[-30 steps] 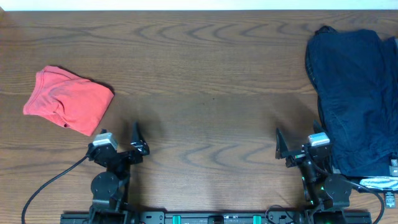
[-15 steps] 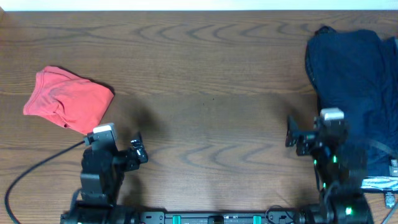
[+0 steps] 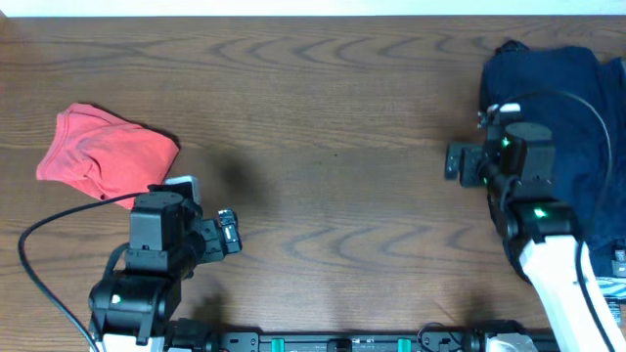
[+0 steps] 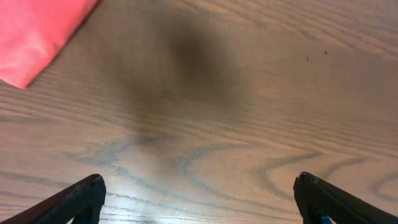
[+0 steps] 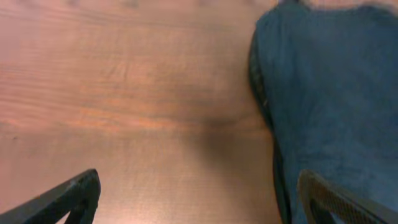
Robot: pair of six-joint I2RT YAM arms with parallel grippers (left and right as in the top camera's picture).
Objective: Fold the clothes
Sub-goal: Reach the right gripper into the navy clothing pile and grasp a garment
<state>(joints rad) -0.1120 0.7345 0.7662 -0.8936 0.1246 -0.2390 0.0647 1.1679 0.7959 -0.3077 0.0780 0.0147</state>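
Observation:
A folded red garment (image 3: pixel 106 156) lies at the left of the wooden table (image 3: pixel 333 117); its corner shows in the left wrist view (image 4: pixel 37 31). A dark navy pile of clothes (image 3: pixel 567 108) lies at the right; it also fills the right of the right wrist view (image 5: pixel 336 93). My left gripper (image 3: pixel 227 235) is open and empty, to the right of and nearer than the red garment, over bare wood (image 4: pixel 199 186). My right gripper (image 3: pixel 460 161) is open and empty, just left of the navy pile's left edge (image 5: pixel 199 183).
A black cable (image 3: pixel 39 235) loops from the left arm at the front left. A white tag (image 3: pixel 616 259) lies at the front right by the navy pile. The table's far edge runs along the top.
Both arms have moved at about the same height. The right gripper has moved away from me to the navy pile's left edge. The left gripper has shifted slightly right, near the red garment.

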